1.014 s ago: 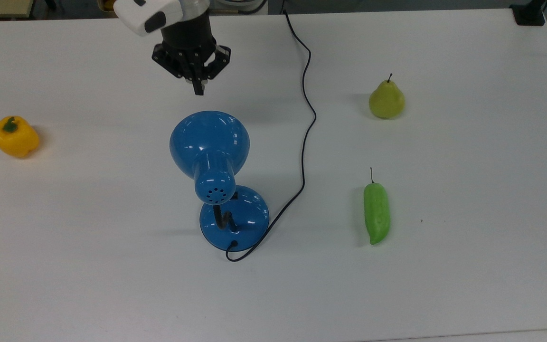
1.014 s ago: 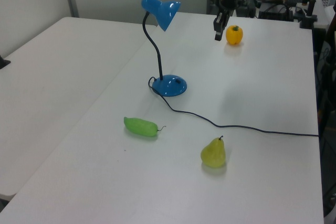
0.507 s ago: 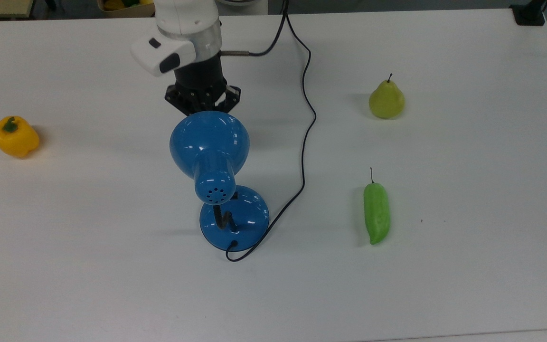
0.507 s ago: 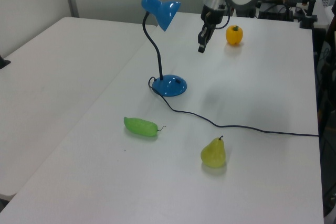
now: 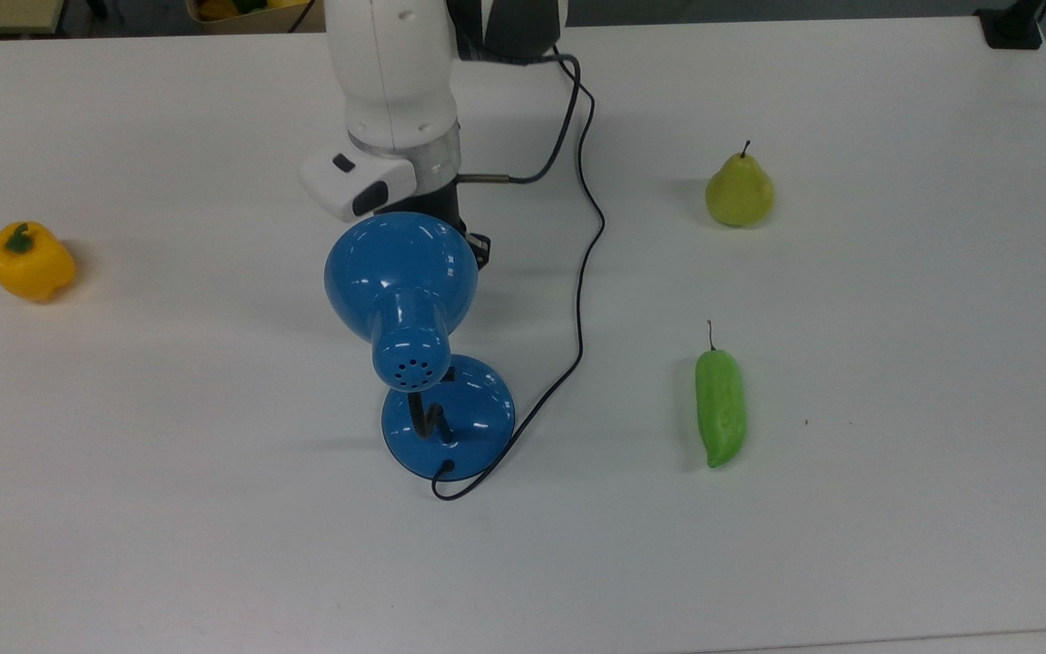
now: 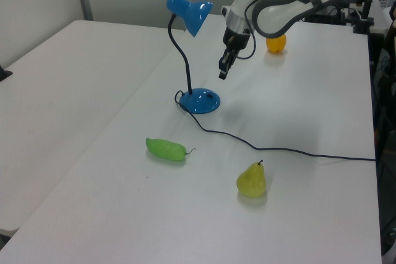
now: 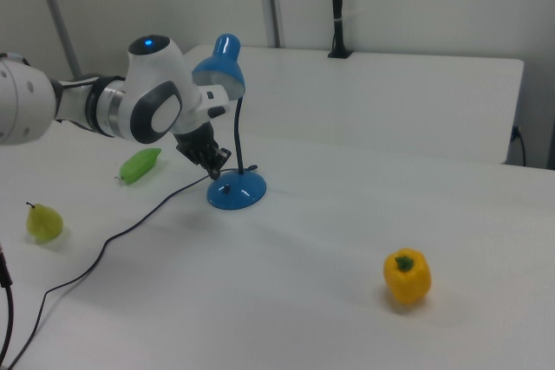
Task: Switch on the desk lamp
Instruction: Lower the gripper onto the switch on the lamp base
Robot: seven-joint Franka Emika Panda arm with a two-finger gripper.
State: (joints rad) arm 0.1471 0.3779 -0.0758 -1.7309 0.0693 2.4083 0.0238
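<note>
Desk lamp (image 5: pixel 414 318) is standing near the middle of the white bench (image 5: pixel 895 545), its round base (image 6: pixel 201 101) flat on the surface, black neck (image 6: pixel 181 60) rising and bell shade (image 6: pixel 197 15) tilting toward the arm. The gripper (image 6: pixel 223 71) is hanging above the bench, pointing down toward the base from the left view's right, apart from the lamp; its fingers are appearing pressed together with nothing between them. The black cord (image 5: pixel 582 300) is trailing from the base across the bench. A yellow pepper (image 5: pixel 29 262), a pear (image 5: pixel 739 191) and a green cucumber-like vegetable (image 5: pixel 720 409) are lying well apart from the lamp.
</note>
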